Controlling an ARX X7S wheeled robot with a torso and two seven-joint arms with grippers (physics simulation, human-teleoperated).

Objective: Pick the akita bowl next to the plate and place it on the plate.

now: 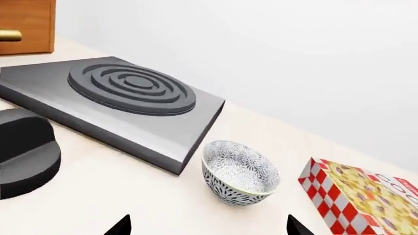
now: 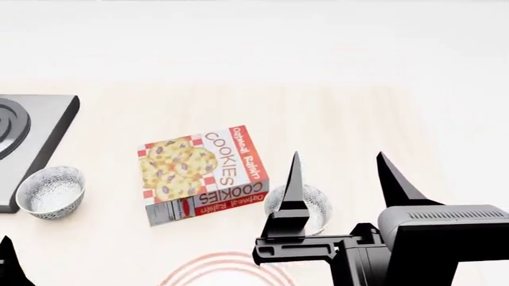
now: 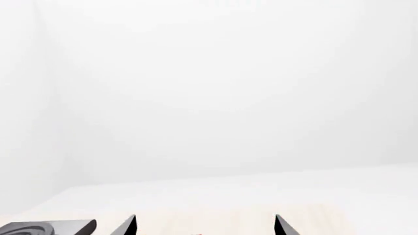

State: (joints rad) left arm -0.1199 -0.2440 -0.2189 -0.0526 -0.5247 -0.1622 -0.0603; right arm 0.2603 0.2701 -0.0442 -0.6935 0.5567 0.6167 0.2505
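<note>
The plate shows only as red rings on white at the bottom edge of the head view. Just right of it stands the akita bowl, speckled, half hidden behind one finger of my right gripper. That gripper hangs open above the bowl, holding nothing. In the right wrist view the right gripper faces mostly the white wall. A second speckled bowl sits far left by the stove. My left gripper is open and empty, a short way from that second bowl.
A red-checked cookies box lies between the two bowls, close to the plate. It shows again as the cookies box. The grey stove slab lies beside the far bowl. A black knob and a wooden cabinet are nearby.
</note>
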